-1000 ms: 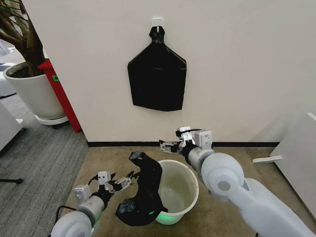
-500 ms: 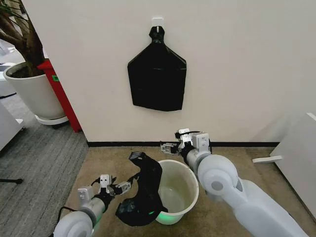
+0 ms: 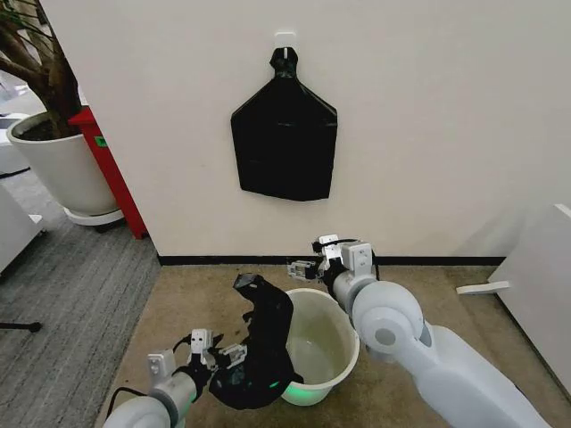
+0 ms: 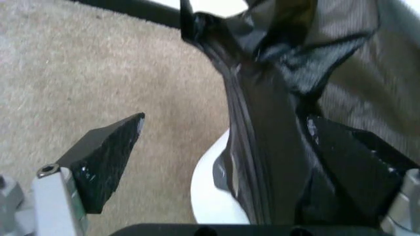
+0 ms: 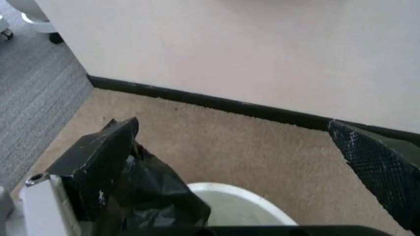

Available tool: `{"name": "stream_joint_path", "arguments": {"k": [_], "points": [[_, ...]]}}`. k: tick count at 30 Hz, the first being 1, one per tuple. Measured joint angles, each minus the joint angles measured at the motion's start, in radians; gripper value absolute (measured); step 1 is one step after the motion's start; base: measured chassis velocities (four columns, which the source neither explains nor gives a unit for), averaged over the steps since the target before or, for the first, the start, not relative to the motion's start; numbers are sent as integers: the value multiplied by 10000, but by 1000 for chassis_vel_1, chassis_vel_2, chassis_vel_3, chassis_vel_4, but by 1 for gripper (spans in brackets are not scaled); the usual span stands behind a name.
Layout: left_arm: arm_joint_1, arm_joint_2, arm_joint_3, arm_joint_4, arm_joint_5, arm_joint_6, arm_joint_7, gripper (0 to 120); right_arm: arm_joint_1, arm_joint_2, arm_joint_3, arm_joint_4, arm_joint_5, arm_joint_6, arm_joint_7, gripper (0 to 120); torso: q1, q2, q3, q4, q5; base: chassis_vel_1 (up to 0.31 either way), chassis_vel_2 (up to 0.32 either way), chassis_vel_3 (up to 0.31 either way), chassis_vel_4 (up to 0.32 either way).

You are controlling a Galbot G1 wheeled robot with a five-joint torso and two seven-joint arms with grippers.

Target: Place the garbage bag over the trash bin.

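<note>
Soft, even room light is falling across the pale wall (image 3: 428, 134) ahead of me, casting only faint shadows. The garbage bag (image 3: 263, 343) is catching small glossy glints. A green glow is tinting the base of the trash bin (image 3: 326, 343). Up close, my left gripper (image 4: 229, 177) is blurring; the bag's folds there are perhaps out of focus.

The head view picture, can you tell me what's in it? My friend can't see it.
A black garbage bag hangs over the left side of a white bin on tan carpet. The left gripper is open at the bag's lower part, and the right gripper is open above the bin's back rim. A flat black bundle hangs on the wall.
</note>
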Motion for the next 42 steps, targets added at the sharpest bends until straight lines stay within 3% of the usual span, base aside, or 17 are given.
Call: {"name": "stream_joint_path", "arguments": {"k": [10,27,37,42], "points": [[-1130,-132,176,584,-736,233,234,96,-111,-57,-57,80,-201,0,-218,100,0,0,0,1,0,0,0,0,0],[-1666,-92,250,938,-1236,641,981,94,136,-37,-291,-35,-254,0,-312,100,0,0,1,1,1,0,0,0,0],[-2184,-110,940,1348,-1520,909,1229,92,151,-31,-352,-135,-394,3,-510,100,0,0,1,1,1,0,0,0,0],[-2450,-201,1264,1592,-1522,917,1226,85,92,-55,-330,-141,-465,4,-586,100,0,0,1,1,1,0,0,0,0]]}}
